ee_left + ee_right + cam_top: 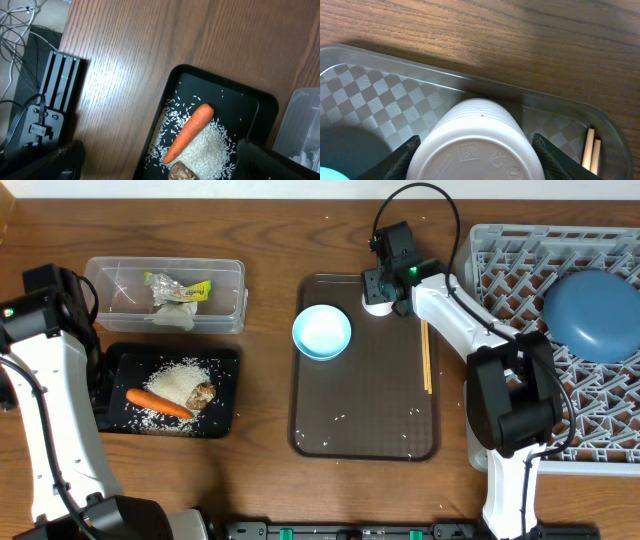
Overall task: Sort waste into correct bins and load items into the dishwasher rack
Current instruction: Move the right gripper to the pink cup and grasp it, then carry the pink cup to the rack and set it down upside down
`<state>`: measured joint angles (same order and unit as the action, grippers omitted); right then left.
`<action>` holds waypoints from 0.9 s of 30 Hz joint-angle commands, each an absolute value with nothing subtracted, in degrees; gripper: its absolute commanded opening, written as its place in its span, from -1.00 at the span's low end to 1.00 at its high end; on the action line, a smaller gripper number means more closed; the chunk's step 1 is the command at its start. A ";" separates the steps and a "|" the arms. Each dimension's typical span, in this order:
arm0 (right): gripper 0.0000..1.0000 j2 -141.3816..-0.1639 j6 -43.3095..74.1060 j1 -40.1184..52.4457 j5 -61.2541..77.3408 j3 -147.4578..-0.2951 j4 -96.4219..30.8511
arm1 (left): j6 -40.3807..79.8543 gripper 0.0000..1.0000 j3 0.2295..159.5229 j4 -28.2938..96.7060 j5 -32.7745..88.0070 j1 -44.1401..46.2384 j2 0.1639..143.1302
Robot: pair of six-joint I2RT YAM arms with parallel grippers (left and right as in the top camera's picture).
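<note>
Straddling the upturned white cup [477, 135] with the right gripper [380, 290], a finger down each flank — close against it, yet impossible to tell whether clamped. Sits base-up near the back edge of the brown serving tray [365, 420] beside the chopsticks [426, 355], probably bound for the dishwasher rack [600, 410]. Holding the left gripper [165, 162] spread wide over the black tray [175, 80] and its carrot [189, 132] — out of the way.
</note>
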<state>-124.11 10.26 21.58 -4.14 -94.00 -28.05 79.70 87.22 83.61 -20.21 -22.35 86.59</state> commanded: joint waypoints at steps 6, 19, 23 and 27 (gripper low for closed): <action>-0.04 -120.11 10.83 21.80 -4.45 -93.65 -28.32 | 80.47 0.95 87.11 83.92 -20.99 -22.59 86.87; -0.03 -107.94 11.00 17.61 -4.58 -93.65 -31.07 | 80.44 0.96 87.11 83.92 -20.99 -22.59 86.85; -0.04 -103.90 10.63 11.99 -4.71 -93.65 -33.89 | 80.47 0.96 87.11 83.92 -20.99 -22.59 86.85; -0.07 -101.32 10.61 4.89 -4.71 -93.65 -36.93 | 80.47 0.96 87.11 83.92 -20.99 -22.59 86.85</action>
<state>-103.85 11.07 9.69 -3.90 -93.73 -35.83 79.72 87.22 83.61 -20.18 -22.35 86.59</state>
